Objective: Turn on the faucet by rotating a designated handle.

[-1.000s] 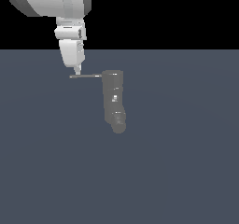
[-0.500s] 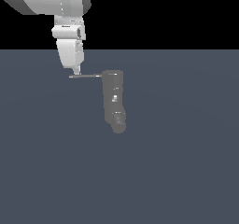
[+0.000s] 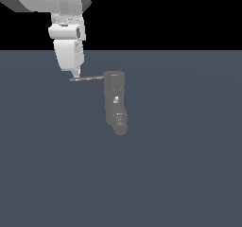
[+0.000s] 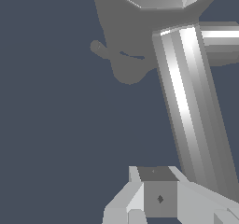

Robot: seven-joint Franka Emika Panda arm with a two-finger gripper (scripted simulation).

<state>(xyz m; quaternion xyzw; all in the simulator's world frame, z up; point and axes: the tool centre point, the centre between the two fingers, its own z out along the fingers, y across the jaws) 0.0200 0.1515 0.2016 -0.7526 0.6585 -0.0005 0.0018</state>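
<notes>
While the white arm hung over the dark floor (image 3: 179, 174), its gripper (image 3: 75, 74) sat right at the outer tip of the handle (image 3: 87, 78), which stuck out sideways from the top of the faucet (image 3: 115, 103), though whether the jaws were parted or clamped stayed unclear.

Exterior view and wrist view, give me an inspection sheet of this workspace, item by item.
Surface: plain dark grey-blue floor, bare where seen.
Faucet: dark grey column, rounded spout end lowest in the exterior view.
Handle: thin rod jutting from the faucet's top toward the exterior view's left.
Clutter: nothing seen.
End effector: at the handle's free end; contact and jaw state cannot be told.
Cables: nothing seen.
Surroundings: black backdrop above the floor.
</notes>
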